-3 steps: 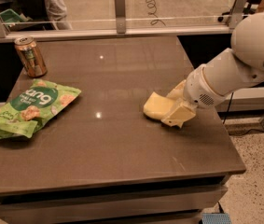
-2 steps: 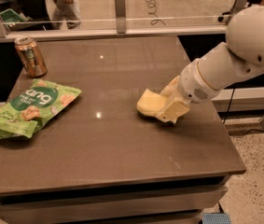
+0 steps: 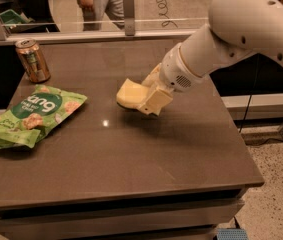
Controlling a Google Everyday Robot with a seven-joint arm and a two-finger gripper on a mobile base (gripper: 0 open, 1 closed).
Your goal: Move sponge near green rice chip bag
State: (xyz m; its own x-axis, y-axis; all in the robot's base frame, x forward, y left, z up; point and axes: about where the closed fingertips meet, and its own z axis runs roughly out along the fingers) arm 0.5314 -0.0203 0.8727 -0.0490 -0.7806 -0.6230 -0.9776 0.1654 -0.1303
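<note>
Sponge (image 3: pixel 130 93) pinched in gripper (image 3: pixel 149 98) over table (image 3: pixel 156 156) middle, well apart from green rice chip bag (image 3: pixel 30 116) at edge.

Sponge (image 3: pixel 130 93) pale yellow. Gripper (image 3: pixel 146 96) cream-yellow, mid-table, clamped on sponge. Bag (image 3: pixel 31 116) left: light green, dark green circle, white lettering. Can (image 3: pixel 32 60) far left: gold-brown. Table (image 3: pixel 156 154) dark grey-brown.

A single camera looks down at a slant from above the near edge of the table (image 3: pixel 131 174), facing the glass partition (image 3: pixel 71 9) along the top of the frame. It sits close, so the table fills most of the view. The gripper (image 3: pixel 148 100), clamped on the sponge (image 3: pixel 130 94), is just above centre.
</note>
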